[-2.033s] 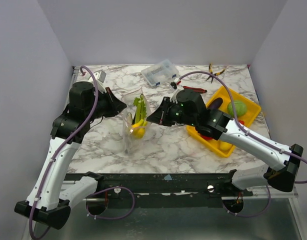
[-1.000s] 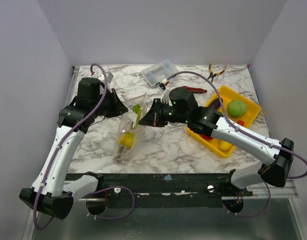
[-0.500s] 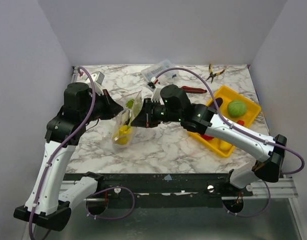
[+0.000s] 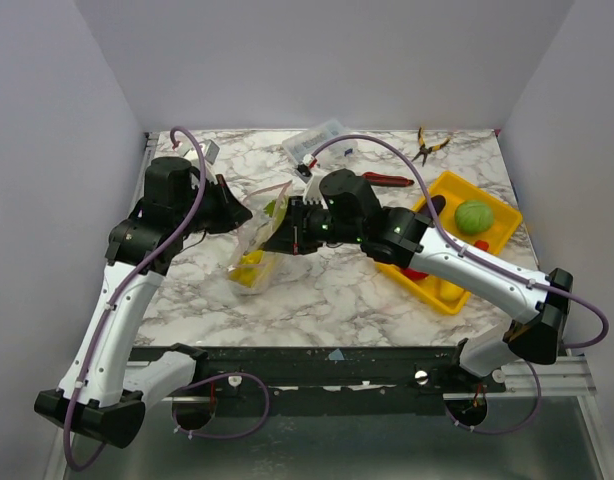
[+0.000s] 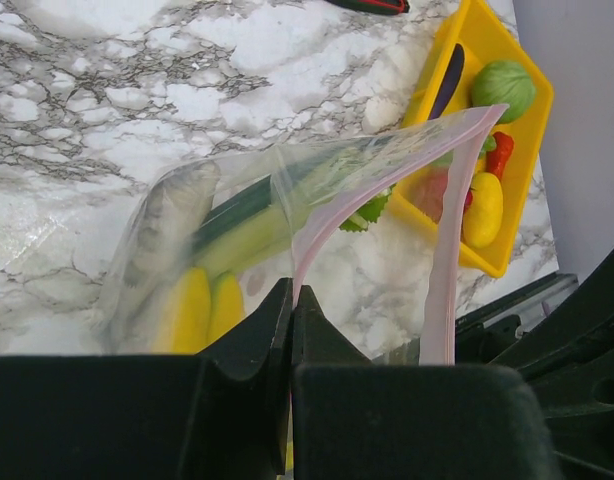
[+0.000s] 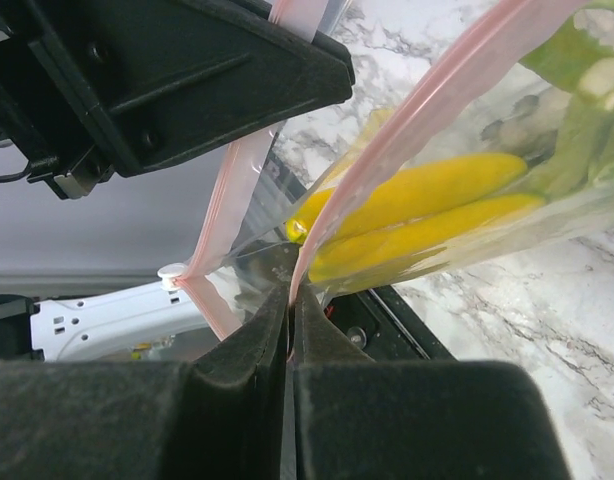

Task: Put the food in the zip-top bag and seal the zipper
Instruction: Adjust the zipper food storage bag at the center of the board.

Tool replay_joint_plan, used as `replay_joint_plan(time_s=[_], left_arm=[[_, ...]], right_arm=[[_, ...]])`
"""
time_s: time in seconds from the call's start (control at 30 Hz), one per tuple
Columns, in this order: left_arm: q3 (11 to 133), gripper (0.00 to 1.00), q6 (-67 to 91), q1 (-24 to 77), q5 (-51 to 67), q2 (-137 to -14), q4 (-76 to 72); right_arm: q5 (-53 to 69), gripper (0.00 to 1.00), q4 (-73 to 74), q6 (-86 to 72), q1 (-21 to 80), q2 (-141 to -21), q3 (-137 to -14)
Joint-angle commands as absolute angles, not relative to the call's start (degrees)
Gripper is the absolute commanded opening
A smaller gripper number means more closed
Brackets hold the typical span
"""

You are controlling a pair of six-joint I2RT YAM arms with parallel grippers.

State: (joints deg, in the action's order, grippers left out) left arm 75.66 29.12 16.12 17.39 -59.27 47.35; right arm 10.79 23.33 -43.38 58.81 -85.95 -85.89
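Here, the left gripper (image 5: 291, 300) and the right gripper (image 6: 289, 300) each pinch tight the zipper (image 6: 222, 215) of the zip-top bag (image 4: 255, 240), just left of the counter's (image 4: 327, 290) middle. Inside lie yellow pieces (image 6: 417, 190) and celery (image 5: 237, 215).

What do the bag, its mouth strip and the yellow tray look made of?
Zip-top bag: thin glossy clear plastic film, probably; the food shows through and it creases. Zipper strip: thicker translucent pink plastic, apparently. Yellow tray: rigid, smooth moulded plastic by its even colour and upright walls.
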Motion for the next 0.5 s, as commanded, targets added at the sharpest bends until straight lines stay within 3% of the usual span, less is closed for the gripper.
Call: replay_joint_plan(time_s=[0.0,0.2,0.4,0.47], left_arm=[[76.57,0.00,28.74,15.82,18.01,-58.06,45.96],[76.81,0.00,29.18,15.82,19.88,-57.07,46.06],[77.13,0.00,29.18,15.82,20.32,-56.74,45.80],[76.75,0.00,29.33,15.82,20.61,-56.96,45.46]], right_arm=[[12.78,0.09,21.89,-42.88,59.13,-87.36,-86.98],[4.35,0.22,26.18,-40.85,59.07,-85.40,-87.92],[-9.26,0.51,30.68,-38.74,59.10,-78.33,-85.07],[-12.55,0.55,31.63,-38.36,59.06,-75.82,-84.06]])
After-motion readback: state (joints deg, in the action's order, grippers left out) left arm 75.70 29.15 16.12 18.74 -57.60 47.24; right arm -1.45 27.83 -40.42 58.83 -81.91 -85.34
